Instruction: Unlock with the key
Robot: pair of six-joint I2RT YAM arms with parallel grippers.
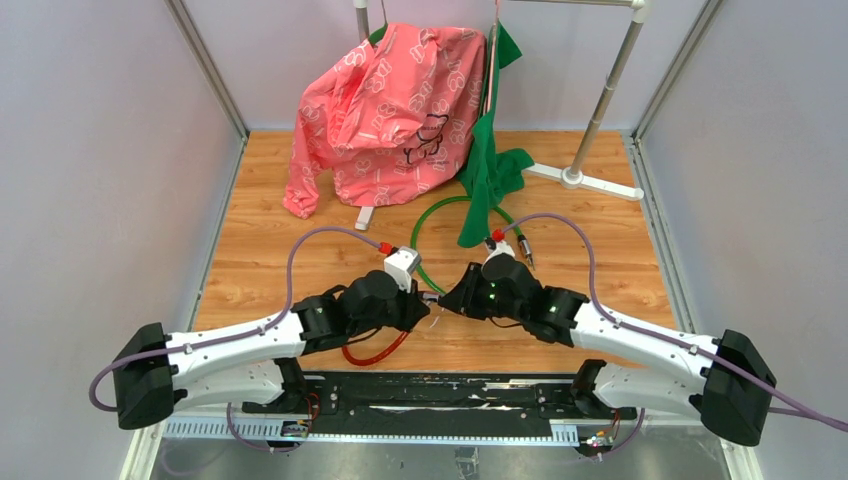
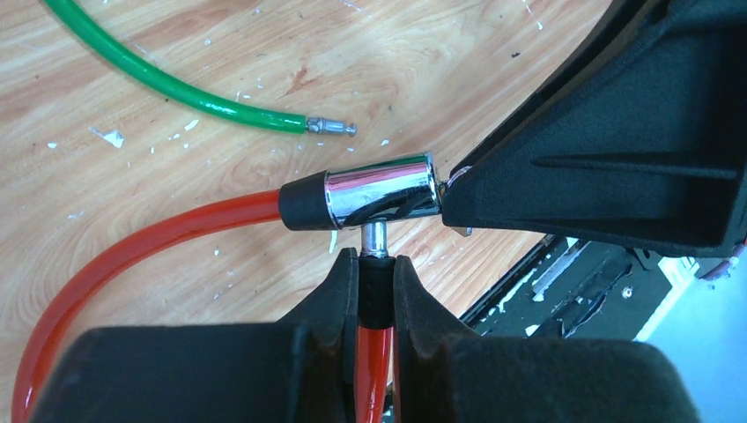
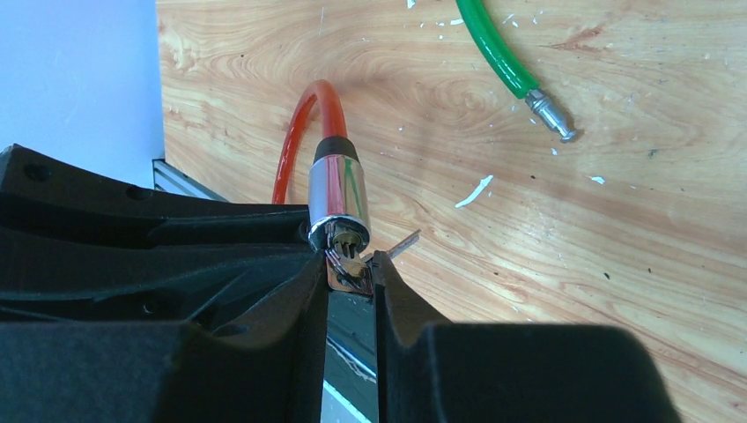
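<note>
A red cable lock point(image 2: 132, 238) ends in a chrome lock cylinder point(image 2: 380, 189), also seen in the right wrist view point(image 3: 338, 194). My left gripper point(image 2: 377, 275) is shut on the red cable's black end sleeve, whose metal pin enters the cylinder from below. My right gripper point(image 3: 351, 269) is shut on the key point(image 3: 351, 275), held at the cylinder's keyhole face; a second key point(image 3: 403, 244) sticks out sideways. In the top view both grippers meet near the table's front middle, left point(image 1: 418, 300) and right point(image 1: 450, 298).
A green cable point(image 1: 425, 225) with a bare metal end point(image 2: 330, 128) lies just beyond the lock. Pink cloth point(image 1: 385, 100) and green cloth point(image 1: 490, 165) hang on a white rack point(image 1: 600, 100) at the back. Black base rail point(image 1: 440, 395) runs along the near edge.
</note>
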